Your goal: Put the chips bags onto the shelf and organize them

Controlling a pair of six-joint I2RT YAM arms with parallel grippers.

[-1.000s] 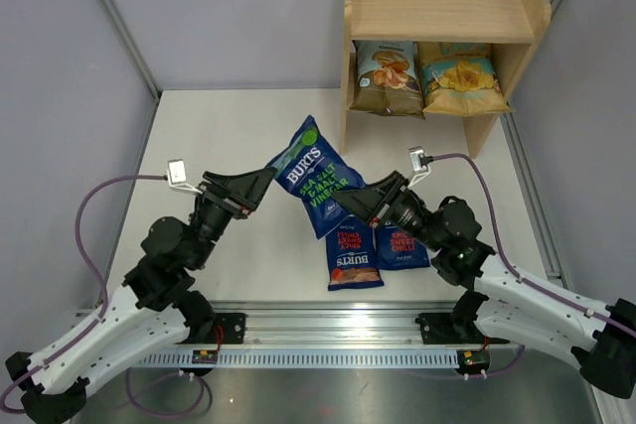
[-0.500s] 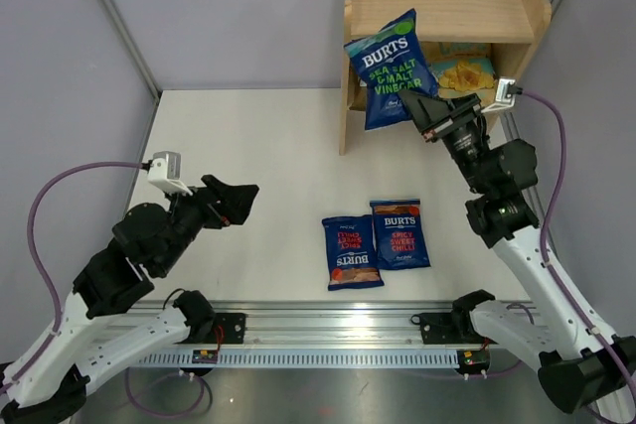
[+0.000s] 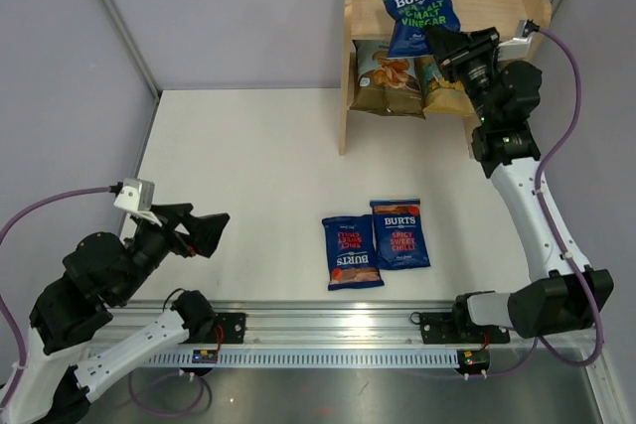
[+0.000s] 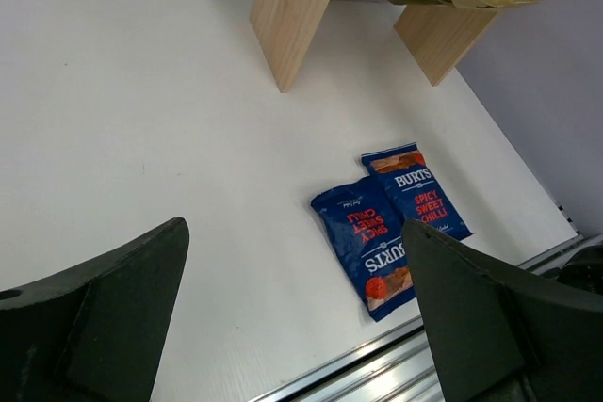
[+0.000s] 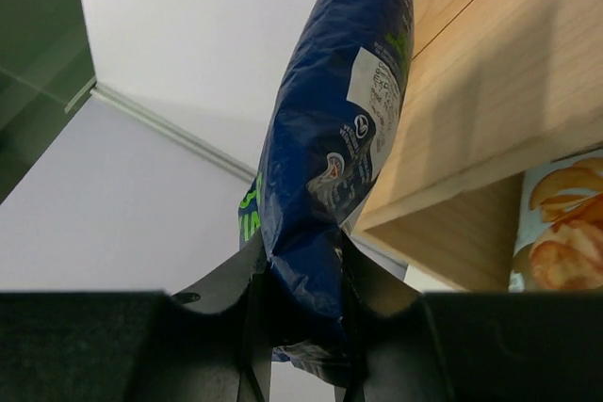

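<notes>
Up at the shelf (image 3: pixel 497 17), the right hand (image 3: pixel 444 43) is clamped on the bottom edge of the vinegar bag (image 3: pixel 419 9), a dark-blue BURTS bag held upright in front of the top tier. From overhead this bag covers part of the top board, and its lower corner overlaps the tops of the two bags beneath. Whether it rests on the wood I cannot tell. On the lower tier the olive bag (image 3: pixel 386 71) stands at the left with the tan bag (image 3: pixel 442 96) beside it, partly hidden behind the right arm (image 3: pixel 517 166). Together they take up that tier.

Two chilli bags (image 3: pixel 353 252) lie flat on the surface (image 3: pixel 248 156) near the front rail (image 3: pixel 338 320). They touch along one long edge, and the left one is turned upside down to the other. The left hand (image 3: pixel 204 233) hangs low at the left, well apart from them, its fingers wide apart and holding nothing.

The right wrist view shows what the overhead one hides. Both fingers (image 5: pixel 236 298) pinch the vinegar bag (image 5: pixel 334 110) at its bottom seam. The bag's back, with a white label, sits just beside the front edge of the shelf (image 5: pixel 462 110). The left wrist view looks between spread fingers (image 4: pixel 104 317) at the chilli bags (image 4: pixel 372 251) and the shelf (image 4: pixel 292 7), where the lower-tier bags jut past the front edge.
</notes>
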